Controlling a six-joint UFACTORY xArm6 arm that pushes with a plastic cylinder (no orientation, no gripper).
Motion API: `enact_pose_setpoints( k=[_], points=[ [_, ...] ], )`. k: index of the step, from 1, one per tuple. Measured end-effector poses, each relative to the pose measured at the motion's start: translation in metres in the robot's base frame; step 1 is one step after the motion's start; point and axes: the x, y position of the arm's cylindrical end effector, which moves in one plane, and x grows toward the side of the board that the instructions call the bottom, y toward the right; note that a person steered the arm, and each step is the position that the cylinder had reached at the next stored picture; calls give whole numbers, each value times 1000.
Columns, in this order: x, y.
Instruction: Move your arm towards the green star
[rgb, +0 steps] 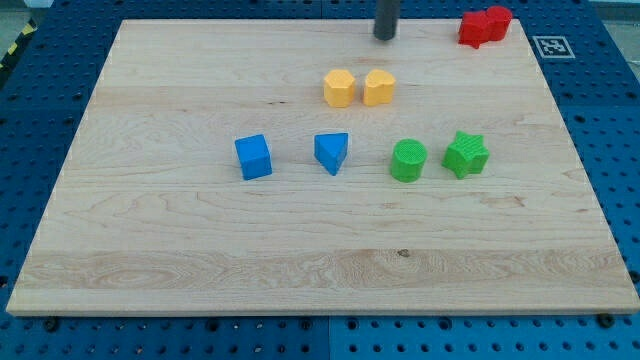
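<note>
Green star (466, 154) is what you're chasing, and it's sitting toward the view's right, roughly mid-board, with the green cylinder (408, 160) just beside it on the view's left, apart from it but not by much. Further left in that same row you're looking at the blue triangular block (331, 152) and the blue cube (253, 157). Above them, the two yellow blocks (340, 88) (378, 88) are sitting almost touching, and the shapes are kinda hard to call from here, maybe a hexagon and a heart.

My tip (385, 37) is hanging at the view's top edge of the wooden board (150, 250), above the right yellow block and well apart from the star. No jaws on this thing, so there's nothing opening or clamping, it's just a bare rod carrying nothing.

To do this cleanly I'd say you're wanting a diagonal run down and to the view's right, passing right of the yellow pair. Coming in from the star's upper side is looking safest, since sliding in from the left is risking a bump on the green cylinder. The red blocks (484, 25) in the top right corner are sitting well off that line.
</note>
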Motion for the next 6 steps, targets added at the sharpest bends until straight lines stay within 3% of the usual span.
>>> enact_pose_setpoints(
  k=[2, 3, 4, 6],
  points=[
    [72, 90],
    [134, 110],
    [168, 117],
    [173, 117]
  ],
)
